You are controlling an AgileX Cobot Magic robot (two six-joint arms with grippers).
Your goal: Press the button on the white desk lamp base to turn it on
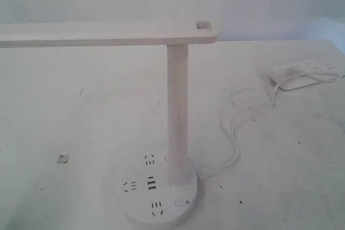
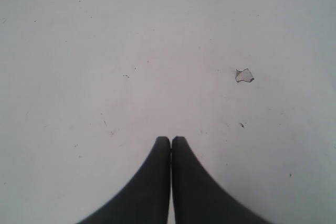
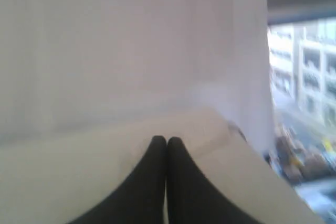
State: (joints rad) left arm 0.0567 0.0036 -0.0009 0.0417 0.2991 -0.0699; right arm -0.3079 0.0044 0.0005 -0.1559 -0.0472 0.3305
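The white desk lamp base is a round flat disc at the bottom middle of the exterior view, with dark socket slots and USB ports. A slim white pole rises from it to a long flat arm reaching left. The button is a tiny ringed circle beside a small sun mark on the base's near right part. Neither arm shows in the exterior view. My left gripper is shut, empty, over bare white tabletop. My right gripper is shut, empty, short of the table's far edge facing a white curtain.
An oblong white power strip lies at the back right, and a white cord runs from it to the lamp base. A small chip mark scars the white table left of the lamp. A window shows beside the curtain.
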